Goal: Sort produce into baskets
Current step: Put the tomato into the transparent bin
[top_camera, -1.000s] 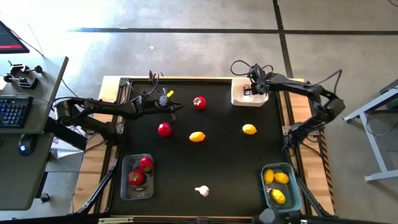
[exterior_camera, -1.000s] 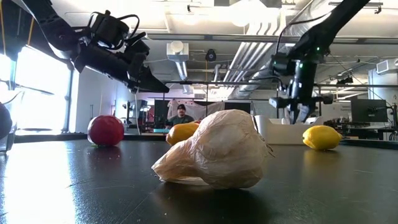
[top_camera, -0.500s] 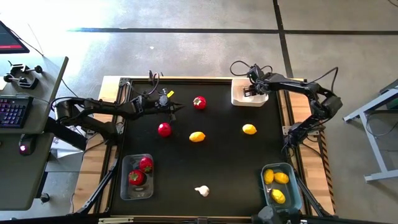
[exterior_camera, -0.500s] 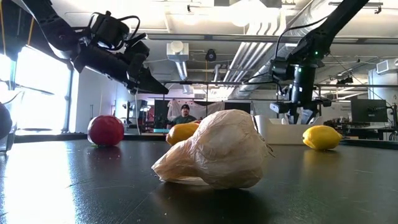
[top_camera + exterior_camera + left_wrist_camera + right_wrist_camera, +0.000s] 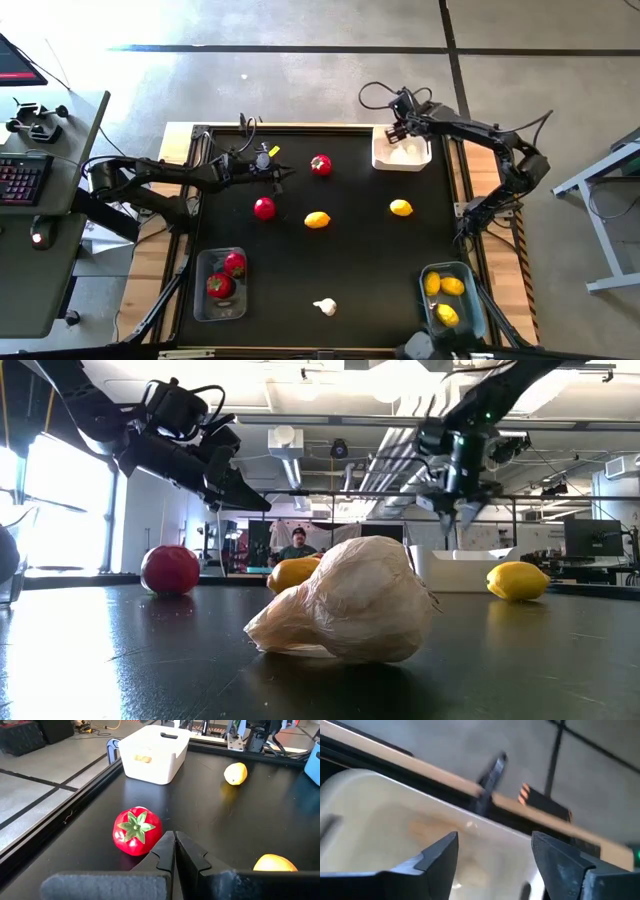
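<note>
Right gripper [image 5: 397,131] jaws apart and empty, above far edge of white basket [image 5: 403,156], left gripper [image 5: 287,172] closed, beside red tomato [image 5: 320,165].

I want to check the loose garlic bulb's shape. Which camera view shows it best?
The low view: the garlic bulb lies right in front of the lens, papery skin and tapered end plain. The high view shows only a small white piece at the near table edge. Neither wrist view shows it.
</note>
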You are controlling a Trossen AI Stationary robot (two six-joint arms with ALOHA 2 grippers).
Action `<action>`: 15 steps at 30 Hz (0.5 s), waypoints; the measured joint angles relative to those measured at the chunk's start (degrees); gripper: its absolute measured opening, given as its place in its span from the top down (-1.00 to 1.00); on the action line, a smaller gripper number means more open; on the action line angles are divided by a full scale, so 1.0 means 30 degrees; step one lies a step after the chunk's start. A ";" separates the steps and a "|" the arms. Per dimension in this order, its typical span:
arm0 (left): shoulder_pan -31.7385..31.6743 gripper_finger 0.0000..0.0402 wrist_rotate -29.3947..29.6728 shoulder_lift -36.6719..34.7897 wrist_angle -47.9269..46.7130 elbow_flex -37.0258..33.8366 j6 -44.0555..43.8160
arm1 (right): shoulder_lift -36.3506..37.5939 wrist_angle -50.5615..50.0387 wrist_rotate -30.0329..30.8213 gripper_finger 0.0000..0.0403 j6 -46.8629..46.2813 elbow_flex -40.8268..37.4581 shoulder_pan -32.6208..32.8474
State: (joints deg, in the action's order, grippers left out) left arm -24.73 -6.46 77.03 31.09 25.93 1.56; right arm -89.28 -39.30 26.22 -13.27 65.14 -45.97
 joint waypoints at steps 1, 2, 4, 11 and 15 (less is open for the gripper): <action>0.0000 1.00 0.0000 0.0000 -0.0007 0.0000 0.0000 | 0.0002 0.0432 -0.0421 -0.14 0.0395 0.0046 0.0148; 0.0006 1.00 0.0000 0.0000 0.0000 0.0006 0.0000 | 0.0002 0.0942 -0.1099 -0.09 0.0702 0.0038 0.0271; 0.0003 1.00 0.0000 0.0000 0.0000 0.0005 0.0005 | 0.0002 0.2395 -0.2843 0.03 0.1331 -0.0226 0.0499; 0.0007 1.00 -0.0007 0.0007 0.0007 0.0003 0.0034 | 0.0002 0.8035 -0.6525 0.63 0.3280 -0.2167 0.2297; 0.0000 1.00 -0.0007 0.0007 0.0029 0.0001 0.0494 | 0.0002 1.0096 -0.7442 0.95 0.4074 -0.3128 0.3662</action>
State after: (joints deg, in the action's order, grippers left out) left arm -24.73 -6.48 77.06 31.18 25.94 3.04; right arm -89.27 -9.01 3.90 -1.05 55.75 -34.98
